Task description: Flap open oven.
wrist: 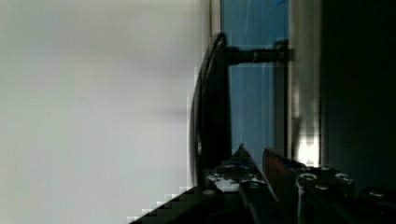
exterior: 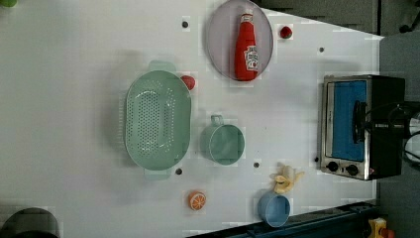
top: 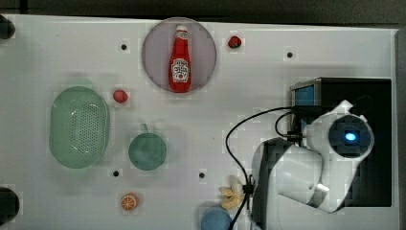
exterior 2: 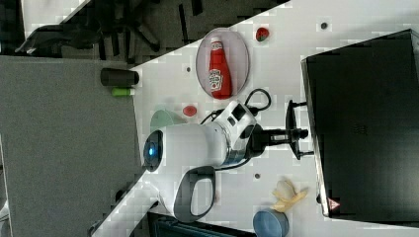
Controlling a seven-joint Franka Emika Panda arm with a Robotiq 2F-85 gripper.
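The oven [exterior: 384, 94] is a black box with a silver front frame, and it stands at the left view's right edge. Its blue glass door [exterior: 349, 99] lies flush with the frame. Two black knobs [exterior: 341, 167] sit beside the door. In the right view my gripper [exterior 2: 302, 133] reaches across the black bar handle [exterior 2: 291, 116] toward the oven [exterior 2: 365, 123]. In the wrist view my gripper [wrist: 254, 158] has its fingertips a little apart, in the gap between the handle [wrist: 212, 107] and the door [wrist: 252, 93], with nothing between them. The white arm hangs over the oven [top: 378, 91] in the top view.
On the white table [top: 57, 52] a ketchup bottle [top: 180, 60] lies on a grey plate [top: 155, 48]. A green colander [top: 79, 127], a green mug [top: 147, 151], an orange half [top: 129, 202], a banana [top: 231, 194] and a blue bowl [top: 215, 220] stand around. The arm's black cable [top: 230, 143] loops beside the oven.
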